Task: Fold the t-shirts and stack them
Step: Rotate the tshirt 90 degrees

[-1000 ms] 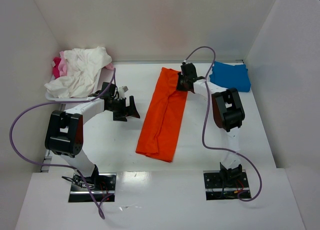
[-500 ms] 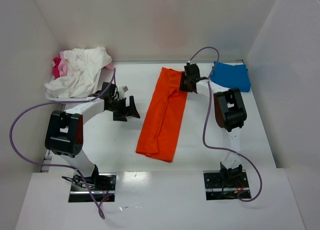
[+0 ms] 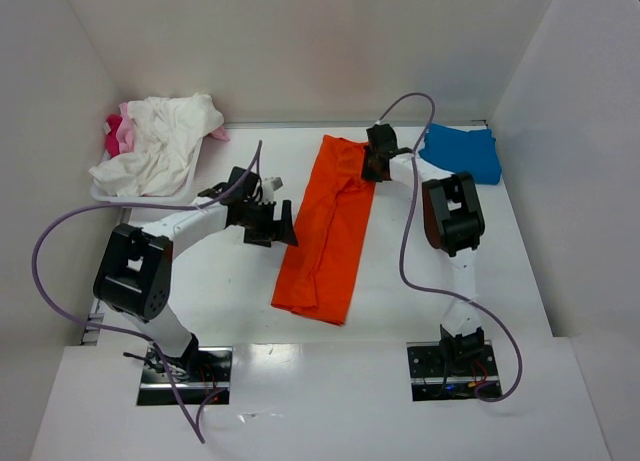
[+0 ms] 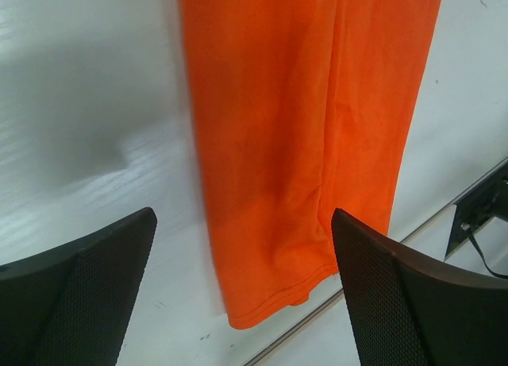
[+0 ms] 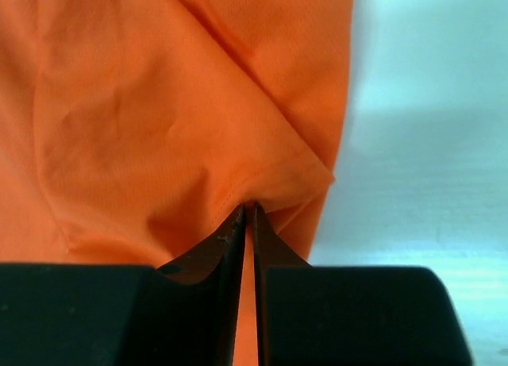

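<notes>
The bright orange t-shirt (image 3: pixel 327 229) lies in the table's middle, folded lengthwise into a long strip. My right gripper (image 3: pixel 377 165) is shut on its far right edge, the cloth pinched between the fingers (image 5: pixel 248 211). My left gripper (image 3: pixel 283 224) is open and empty, just left of the strip's middle; its wrist view shows the shirt's near hem (image 4: pixel 294 159) between the spread fingers (image 4: pixel 397 287). A folded blue t-shirt (image 3: pixel 462 151) lies at the back right. White (image 3: pixel 160 146) and pink (image 3: pixel 118 133) t-shirts are heaped at the back left.
The heap sits in a white tray (image 3: pixel 112 193) by the left wall. White walls close in the table on the left, back and right. Purple cables loop off both arms. The arm bases (image 3: pixel 184 369) stand at the near edge.
</notes>
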